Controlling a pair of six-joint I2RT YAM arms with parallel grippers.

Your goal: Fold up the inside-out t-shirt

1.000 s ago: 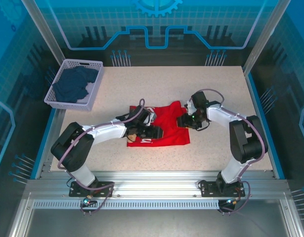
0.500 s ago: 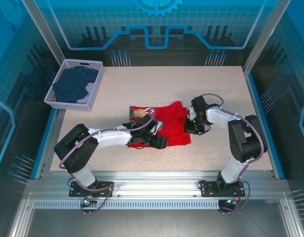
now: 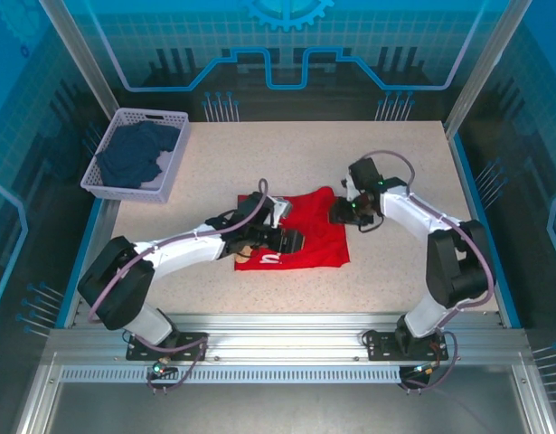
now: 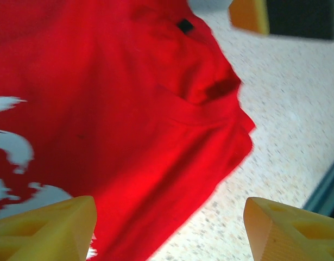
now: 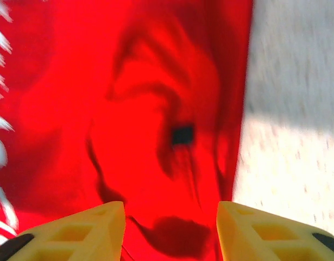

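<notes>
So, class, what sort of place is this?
Probably a robotics lab test cell: the left arm and right arm bolted to a metal frame, blue printed panels walling the table, and a red t-shirt laid out.

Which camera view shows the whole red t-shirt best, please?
The top external view: nearly all of the red t-shirt shows, spread on the table. The left wrist view catches one corner and white print; the right wrist view, blurred creases.

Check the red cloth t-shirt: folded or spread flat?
Partly folded, not neat: the red cloth t-shirt lies in a compact creased patch, layers overlapping at its edge.
</notes>
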